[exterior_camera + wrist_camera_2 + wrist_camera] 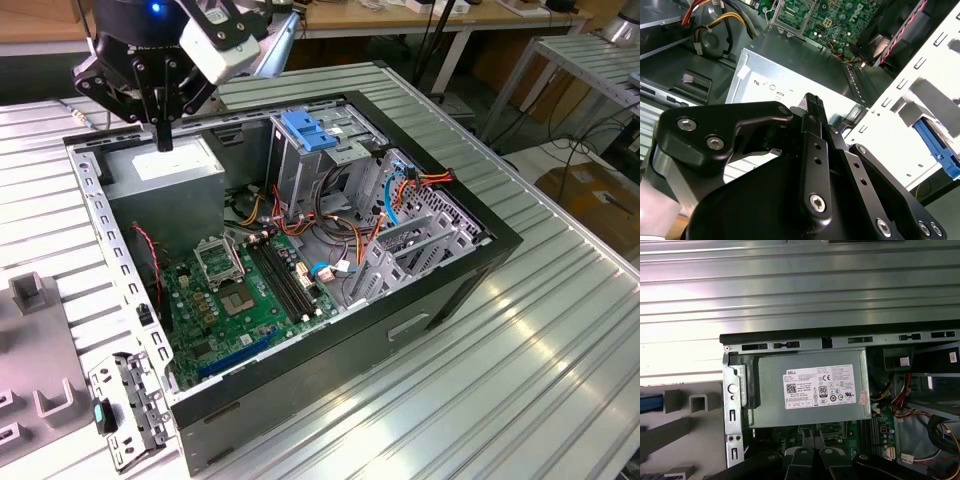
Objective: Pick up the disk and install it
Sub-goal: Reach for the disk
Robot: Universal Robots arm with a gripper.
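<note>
My gripper (163, 140) hangs over the silver power supply (165, 165) in the back corner of the open computer case (420, 330), at the exterior view's upper left. Its black fingers meet in a point and hold nothing. In the second wrist view the gripper (813, 102) points down at the same supply (790, 85). The disk (936, 146) shows as a bright blue piece behind the case's pale side rail. In the first wrist view the disk (650, 402) is a blue strip lying in a grey fixture beside the case.
A tall metal cage with a light blue latch (305, 130) rises mid-case. The green motherboard (240, 290) lies on the floor, with cable bundles (340, 225) beside it. A grey fixture (35, 300) and a detached bracket (125, 410) sit outside the case on the ribbed metal table (520, 380).
</note>
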